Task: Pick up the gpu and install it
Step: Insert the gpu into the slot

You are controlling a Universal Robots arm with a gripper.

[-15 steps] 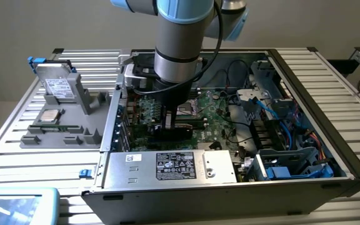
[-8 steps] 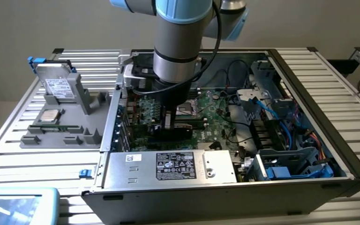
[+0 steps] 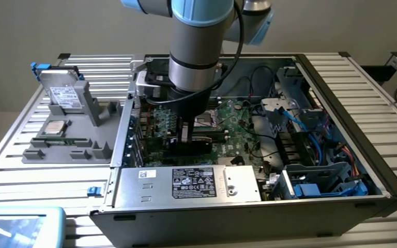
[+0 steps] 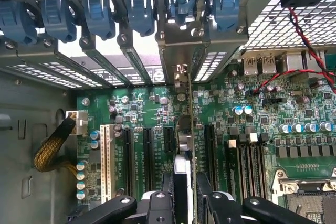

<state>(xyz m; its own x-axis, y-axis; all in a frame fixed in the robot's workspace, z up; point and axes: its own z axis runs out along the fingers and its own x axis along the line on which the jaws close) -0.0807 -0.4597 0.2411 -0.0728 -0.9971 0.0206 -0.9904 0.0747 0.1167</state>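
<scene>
My gripper (image 4: 185,203) clamps the gpu (image 4: 184,129) edge-on, directly below it inside the computer case (image 3: 384,186); I judge its long edge runs along the motherboard (image 4: 136,114) slot beneath.

Silver-grey arm (image 3: 193,41), light-blue joint caps, black cable, black screw-studded fingers (image 4: 160,208).

Free: open case top (image 3: 336,93), bare slots (image 4: 147,150) lower centre | Blocked: gpu (image 4: 185,129) upright mid-frame; cables (image 3: 302,129) right; power supply (image 3: 192,183) front
</scene>
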